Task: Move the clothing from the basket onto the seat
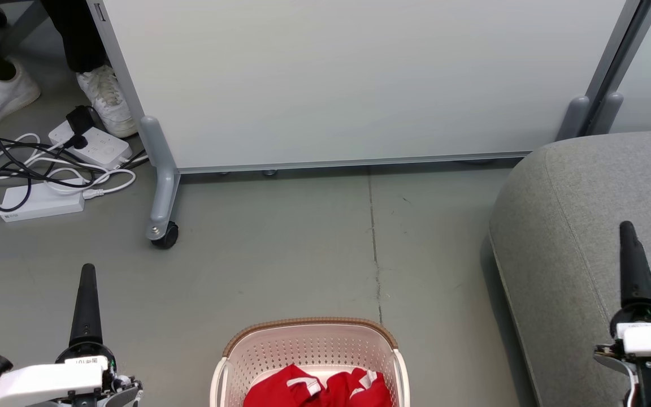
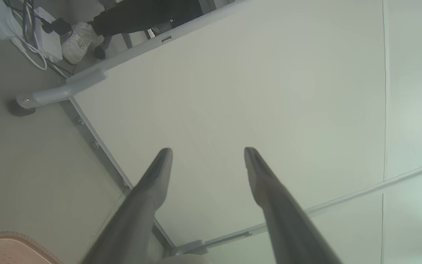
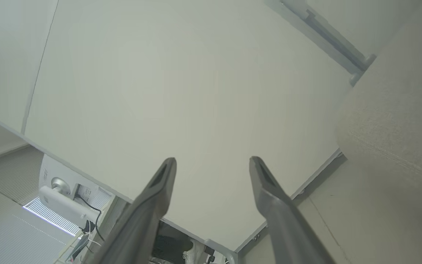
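so the cream laundry basket (image 1: 308,346) with the brown woven-look rim sits on the floor (image 1: 280,254) at the bottom middle of the head view, cut off by the frame edge. the red clothing (image 1: 317,390) is bunched up inside it, below the rim, with white trim bands showing. the grey sofa seat (image 1: 574,226) is off to the robot's right, apart from the basket with a strip of bare floor between them. the left gripper (image 2: 207,150) hangs over the floor to the left of the basket, fingers spread wide, and its wrist view catches a corner of the basket rim at the lower left. the right gripper (image 3: 213,159) hangs over the near part of the seat, jaws also spread wide, and the seat's rounded edge fills the right side of its wrist view. straight ahead past the basket is a big pale partition panel (image 1: 359,85) on a grey leg with a black caster (image 1: 164,234). further left there are two white power strips (image 1: 94,144) in a tangle of black and white cables (image 1: 48,169), and a person's white sneakers (image 1: 105,96) behind them. a thin seam (image 1: 375,237) runs along the floor from the panel toward the basket.
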